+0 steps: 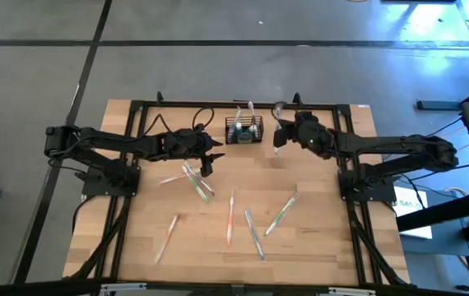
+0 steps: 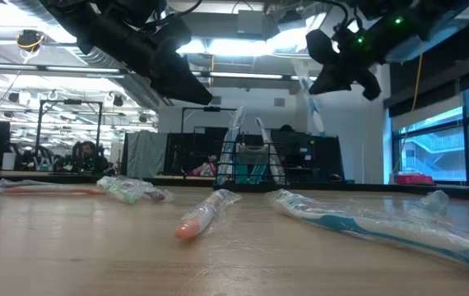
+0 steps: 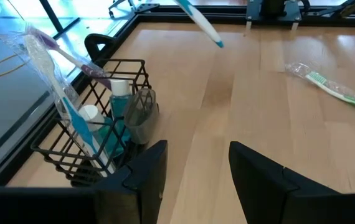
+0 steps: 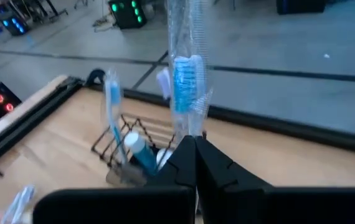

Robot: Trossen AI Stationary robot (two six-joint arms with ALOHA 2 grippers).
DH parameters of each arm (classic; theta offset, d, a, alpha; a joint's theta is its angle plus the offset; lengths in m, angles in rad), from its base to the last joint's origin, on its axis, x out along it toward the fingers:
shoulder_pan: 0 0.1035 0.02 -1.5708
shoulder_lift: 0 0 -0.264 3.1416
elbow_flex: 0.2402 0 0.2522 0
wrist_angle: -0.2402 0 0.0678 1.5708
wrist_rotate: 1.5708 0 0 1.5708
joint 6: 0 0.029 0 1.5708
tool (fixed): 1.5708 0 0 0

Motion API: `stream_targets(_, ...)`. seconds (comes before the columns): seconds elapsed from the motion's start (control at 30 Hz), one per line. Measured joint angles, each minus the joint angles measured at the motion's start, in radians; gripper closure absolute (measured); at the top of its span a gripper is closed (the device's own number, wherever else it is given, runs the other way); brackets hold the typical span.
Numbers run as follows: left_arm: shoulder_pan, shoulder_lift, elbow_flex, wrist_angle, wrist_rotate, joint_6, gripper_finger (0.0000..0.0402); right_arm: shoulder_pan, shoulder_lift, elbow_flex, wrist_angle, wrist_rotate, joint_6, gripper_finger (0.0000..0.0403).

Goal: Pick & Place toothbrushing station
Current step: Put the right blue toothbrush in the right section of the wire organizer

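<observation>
Black wire-mesh caddy (image 3: 100, 118) stands upright, holding wrapped toothbrushes (image 3: 56, 81).

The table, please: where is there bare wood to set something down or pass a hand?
Free: the far-left corner of the table behind the left arm, and both near corners. Also the strip between the caddy and the wrapped toothbrushes. Crowded: the middle, strewn with toothbrushes, and around the caddy, flanked by both arms.

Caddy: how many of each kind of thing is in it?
Toothbrushes: 2
Teal tubes: 2
Clear grey piece, cannot tell what: 1
Total in the caddy: 5
</observation>
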Motion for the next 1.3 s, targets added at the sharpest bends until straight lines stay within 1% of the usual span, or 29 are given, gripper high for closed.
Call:
stream_targets(0.23, 0.0, 0.0, 0.0, 0.0, 0.0, 0.0, 0.0233, -0.074, 0.0, 0.0, 0.114, -0.012, -0.073, 0.0403)
stream_targets(0.37, 0.0, 0.0, 0.0, 0.0, 0.0, 0.0, 0.0233, -0.113, 0.017, 0.0, 0.181, -0.044, -0.095, 0.0403)
stream_targets(0.6, 0.0, 0.0, 0.0, 0.0, 0.0, 0.0, 0.0233, -0.174, 0.107, 0.0, 0.356, -0.098, -0.131, 0.0403)
stream_targets(0.97, 0.0, 0.0, 0.0, -0.023, 0.0, 0.0, 0.0233, -0.245, 0.253, 0.0, 0.601, -0.222, -0.175, 0.0403)
stream_targets(1.2, 0.0, 0.0, 0.0, -0.023, 0.0, 0.0, 0.0233, -0.255, 0.323, 0.0, 0.697, -0.237, -0.224, 0.0403)
stream_targets(1.3, 0.0, 0.0, 0.0, -0.023, 0.0, 0.0, 0.0233, -0.255, 0.347, 0.0, 0.713, -0.241, -0.24, 0.0403)
